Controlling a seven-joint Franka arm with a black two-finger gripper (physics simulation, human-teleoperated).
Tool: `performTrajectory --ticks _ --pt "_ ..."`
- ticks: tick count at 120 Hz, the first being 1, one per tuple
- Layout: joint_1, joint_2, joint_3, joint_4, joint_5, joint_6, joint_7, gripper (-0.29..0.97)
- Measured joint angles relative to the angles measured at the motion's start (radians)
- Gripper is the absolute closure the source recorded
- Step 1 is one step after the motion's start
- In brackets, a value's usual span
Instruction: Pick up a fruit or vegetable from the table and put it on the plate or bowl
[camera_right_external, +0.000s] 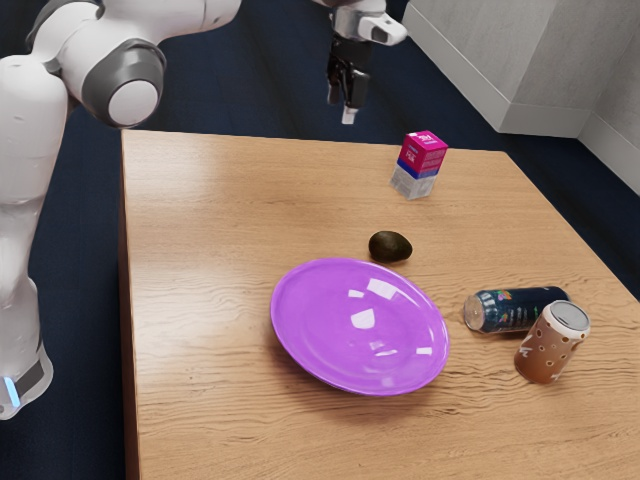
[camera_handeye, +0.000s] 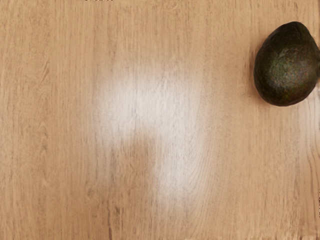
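Observation:
A dark green avocado lies on the wooden table, just beyond the far rim of a purple plate. The plate has nothing on it. My gripper hangs high above the table's far edge, well behind the avocado, and it is open with nothing between its fingers. In the wrist view the avocado lies off to one side of the hand on bare wood.
A pink and white carton stands at the back toward the exterior view's right. A blue can lies on its side to the right of the plate, with a brown dotted can standing upright beside it.

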Motion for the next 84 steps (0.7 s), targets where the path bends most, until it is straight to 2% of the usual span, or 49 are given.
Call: performTrajectory --ticks 30,45,57,84 --pt "0.004 0.002 0.002 0.003 -0.018 -0.017 0.190 0.00" --pt "-0.017 -0.025 0.004 0.167 0.007 -0.043 0.252 0.00" --pt "-0.080 -0.026 -0.001 0.174 0.021 -0.070 0.279 0.00" --pt "-0.137 0.106 -0.011 0.124 0.022 -0.086 0.260 0.00"
